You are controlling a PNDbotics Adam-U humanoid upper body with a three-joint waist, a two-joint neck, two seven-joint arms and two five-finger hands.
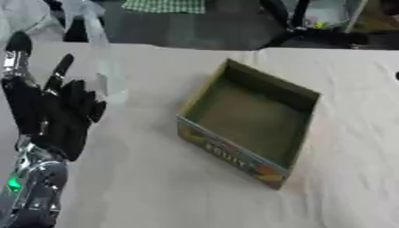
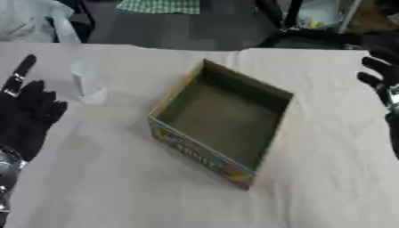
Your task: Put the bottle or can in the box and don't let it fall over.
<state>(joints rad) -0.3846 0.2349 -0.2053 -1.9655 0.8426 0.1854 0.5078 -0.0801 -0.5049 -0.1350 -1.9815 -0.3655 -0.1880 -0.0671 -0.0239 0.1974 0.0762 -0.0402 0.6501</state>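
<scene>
Standing on the pale cloth-covered table point(image 1: 156, 187), an open cardboard box point(image 1: 249, 120) sits turned at an angle, one corner toward the robot. Its inside is dull green-brown with nothing in it; the near outer wall carries bright printed colours and lettering I cannot read.

Left hand point(image 1: 59, 111) is raised at the left side of the table, palm roughly facing the box, fingers mostly bent and close together, nothing between them. One finger points higher than the rest. Silver forearm shows below it with a small green light.

Clear plastic bottle point(image 2: 82, 62) stands upright just beyond and beside the left hand's fingertips, well to the left of the box. It is see-through and hard to trace against the cloth; the base shows most plainly in the right eye view. Whether the fingers touch it I cannot tell; they are not wrapped round it.

Right hand point(image 2: 382, 75) shows only in the right eye view, at the right edge, apart from the box. Its dark fingers are somewhat bent and hold nothing.

Bottle is outside the box, on the table.
</scene>
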